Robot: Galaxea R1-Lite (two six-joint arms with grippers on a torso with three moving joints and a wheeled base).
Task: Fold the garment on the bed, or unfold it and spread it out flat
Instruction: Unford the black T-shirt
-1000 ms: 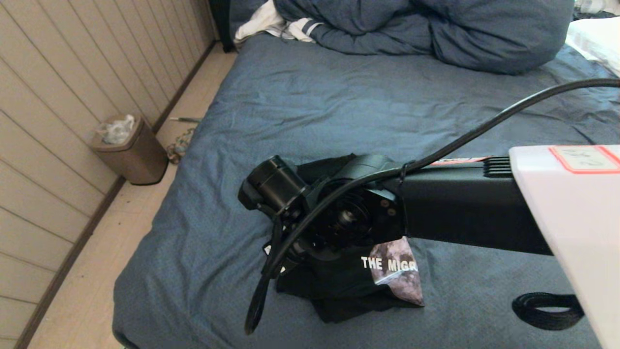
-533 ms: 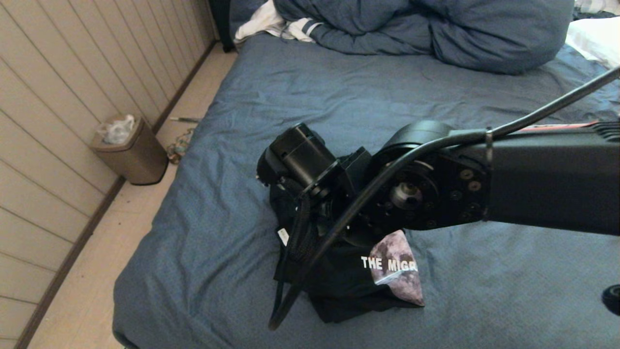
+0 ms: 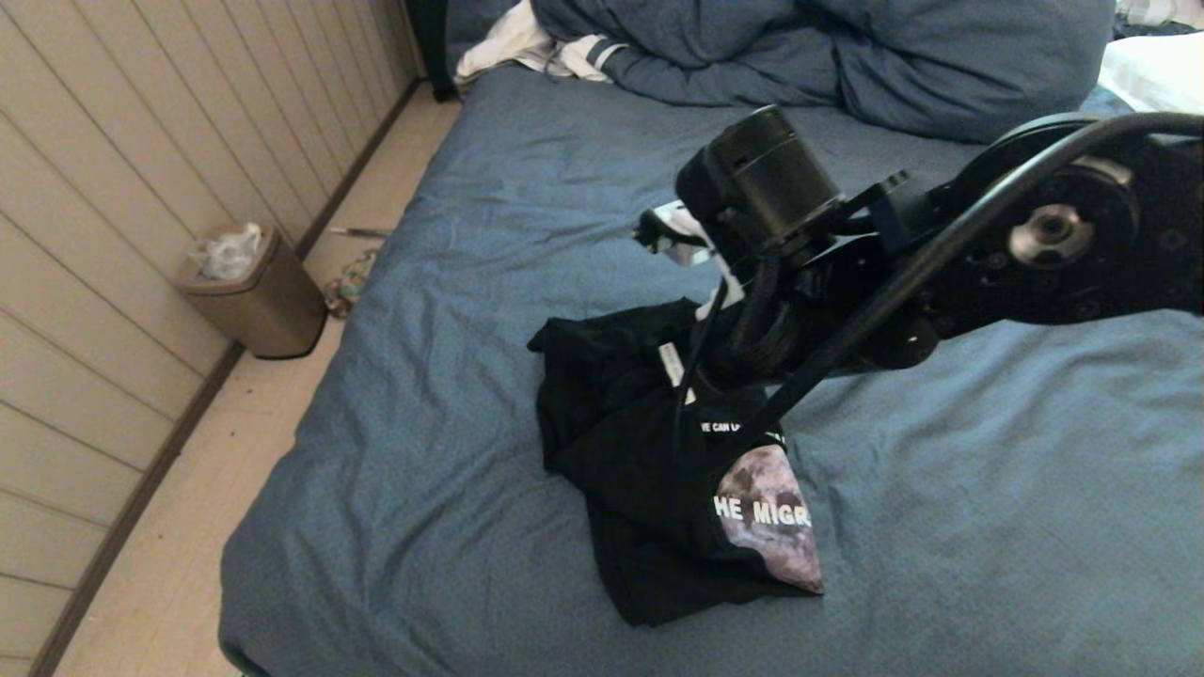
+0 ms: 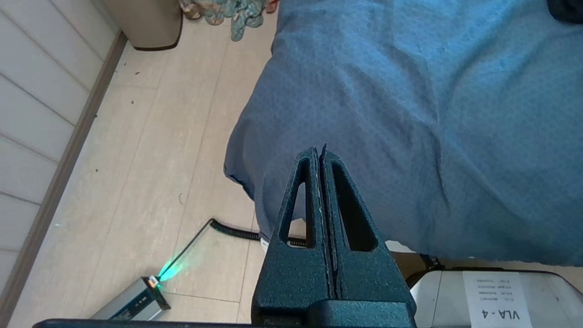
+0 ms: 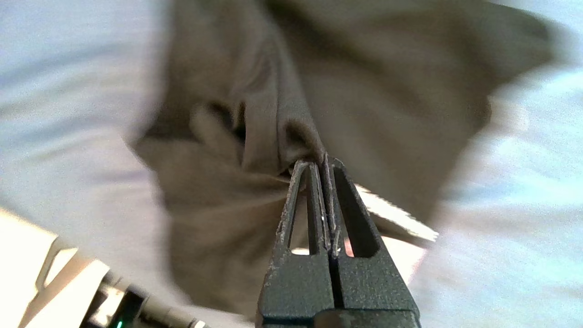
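The garment (image 3: 640, 470), a black T-shirt, lies bunched on the near part of the bed (image 3: 470, 282), with its moon print and white lettering facing up. My right arm reaches in from the right above it. Its gripper (image 5: 321, 161) is shut on a pinched fold of the garment (image 5: 364, 91), which rises in a peak from the sheet. In the head view the wrist and cables hide those fingertips. My left gripper (image 4: 319, 152) is shut with nothing in it and hangs over the near left corner of the bed (image 4: 410, 114).
A bulky blue-grey duvet (image 3: 847, 56), a white striped cloth (image 3: 536, 42) and a white pillow (image 3: 1157, 70) lie at the bed's far end. On the floor to the left stand a brown bin (image 3: 254, 291) and a panelled wall. A coiled cable (image 4: 237, 232) lies below the corner.
My right arm has risen and swung toward the far right, drawing the garment's top up and away. More of the black cloth and a second line of lettering now show.
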